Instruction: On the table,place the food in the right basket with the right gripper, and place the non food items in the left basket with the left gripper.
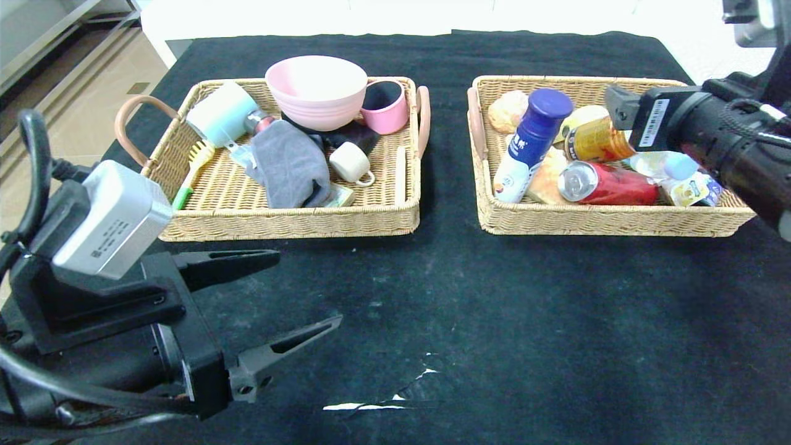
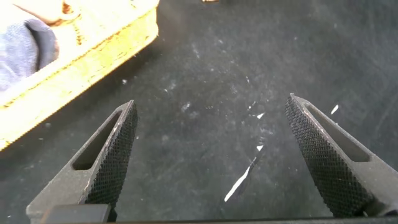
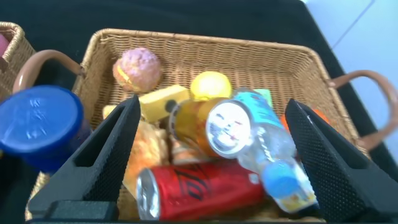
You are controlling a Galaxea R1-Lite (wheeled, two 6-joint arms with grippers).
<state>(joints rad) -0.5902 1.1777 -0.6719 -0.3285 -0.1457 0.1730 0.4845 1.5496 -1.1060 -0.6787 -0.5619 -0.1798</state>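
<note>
The right end effector (image 3: 211,155) hung over the right basket (image 1: 609,219) with its jaws wide and nothing between them; the gold can (image 3: 217,127), water bottle (image 3: 273,158) and bun (image 3: 138,68) lay directly beneath it, inside the wicker. The sound move looked to be a straight lift clear of the rim, so nothing gets knocked. The left end effector (image 1: 303,290) hovered over bare black desk (image 1: 525,321), jaws wide and empty, with the left basket (image 1: 290,219) just beyond its tips, holding the grey towel (image 1: 290,164). Only the head view showed both baskets filled and no loose items on the cloth. The right wrist view showed the bottle's pale blue cap and a red can (image 3: 199,190) nearest the jaws.
</note>
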